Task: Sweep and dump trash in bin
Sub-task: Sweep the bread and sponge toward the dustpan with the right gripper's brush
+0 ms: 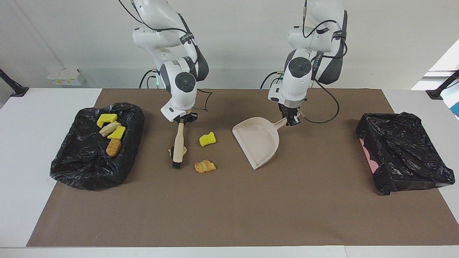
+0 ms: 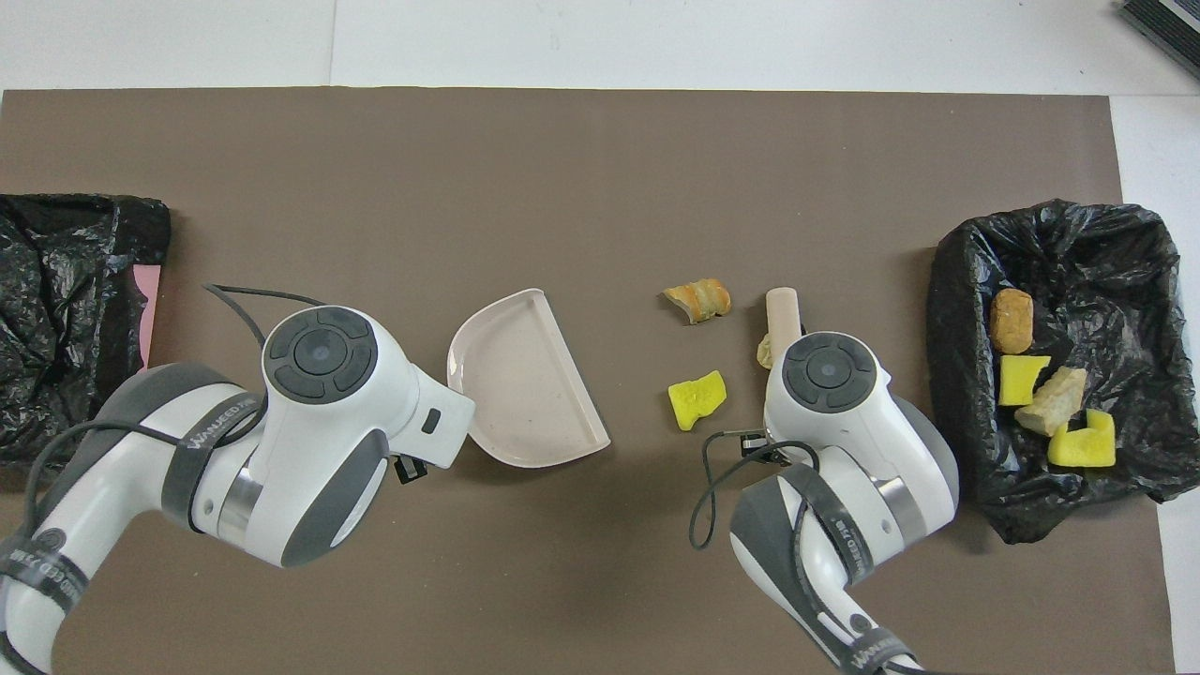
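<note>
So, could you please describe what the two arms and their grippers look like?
Both arms are glossy white with dark grey joint sections and round grey caps. Black cables loop beside each wrist, and grey lettering marks the bands. The left gripper and right gripper are small and black.

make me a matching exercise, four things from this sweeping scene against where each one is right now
Things:
1. dustpan
2. brush
3. orange-brown lump
4. yellow sponge piece

Places:
a. on the mat, between the brush and the dustpan
b. held by its handle in the left end effector
c. inside the black bin bag at the right arm's end
d. hanging from the right end effector, bristles down by a pale scrap

Pairs: 1-b, 2-d, 3-c, 4-a
</note>
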`<state>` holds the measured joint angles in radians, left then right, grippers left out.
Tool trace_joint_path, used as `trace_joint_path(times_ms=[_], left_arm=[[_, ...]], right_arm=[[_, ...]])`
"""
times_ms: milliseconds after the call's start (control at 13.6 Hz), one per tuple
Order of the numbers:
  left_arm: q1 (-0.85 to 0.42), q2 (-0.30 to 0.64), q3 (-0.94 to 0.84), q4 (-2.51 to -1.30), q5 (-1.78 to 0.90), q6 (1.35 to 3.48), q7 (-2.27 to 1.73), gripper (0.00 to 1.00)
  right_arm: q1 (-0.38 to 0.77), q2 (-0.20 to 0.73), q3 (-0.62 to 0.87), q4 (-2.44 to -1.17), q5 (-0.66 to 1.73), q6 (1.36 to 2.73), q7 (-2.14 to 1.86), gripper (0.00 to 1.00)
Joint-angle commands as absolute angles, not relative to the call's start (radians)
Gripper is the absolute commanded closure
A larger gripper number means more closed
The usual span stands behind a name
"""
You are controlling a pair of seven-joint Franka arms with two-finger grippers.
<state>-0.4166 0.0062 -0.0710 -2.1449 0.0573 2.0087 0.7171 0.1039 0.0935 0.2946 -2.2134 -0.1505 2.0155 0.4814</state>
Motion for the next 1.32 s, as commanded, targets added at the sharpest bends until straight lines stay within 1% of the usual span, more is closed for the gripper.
trace_joint_path(times_ms=[0, 147, 441, 587, 734, 881, 1028, 1101, 1248], left_arm=[[-0.455, -0.049, -0.064, -2.224, 0.08, 2.08, 0.727, 1.0], [-0.477, -0.049, -0.066, -2.247, 0.121, 2.114, 0.726, 1.0], [-0.477, -0.057, -0.066, -2.276, 0.123, 2.135, 0.727, 1.0], [-0.474, -0.064, -0.067, -2.292, 0.121, 2.141, 0.727, 1.0], [-0.465, -0.064, -0.067, -2.293, 0.121, 2.144, 0.727, 1.0], [-0.459, -0.061, -0.067, -2.293, 0.121, 2.16, 0.726, 1.0], [-0.457, -0.061, -0.066, -2.293, 0.121, 2.16, 0.726, 1.0], [-0.457, -0.061, -0.066, -2.293, 0.12, 2.161, 0.726, 1.0], [-0.449, -0.06, -0.067, -2.293, 0.121, 2.164, 0.726, 1.0]], right_arm=[[0.139, 0.161, 0.305, -2.137, -0.085, 2.02, 0.471, 1.0], [0.207, 0.161, 0.307, -2.128, -0.042, 2.031, 0.446, 1.0], [0.299, 0.16, 0.308, -2.106, 0.124, 2.031, 0.297, 1.0], [0.327, 0.161, 0.307, -2.085, 0.243, 2.031, 0.188, 1.0], [0.354, 0.176, 0.307, -2.034, 0.339, 2.014, 0.147, 1.0], [0.356, 0.176, 0.307, -1.979, 0.344, 1.953, 0.153, 1.0], [0.336, 0.173, 0.295, -1.93, 0.325, 1.861, 0.158, 1.0], [0.307, 0.175, 0.293, -1.91, 0.31, 1.833, 0.158, 1.0], [0.256, 0.182, 0.296, -1.884, 0.189, 1.825, 0.138, 1.0]])
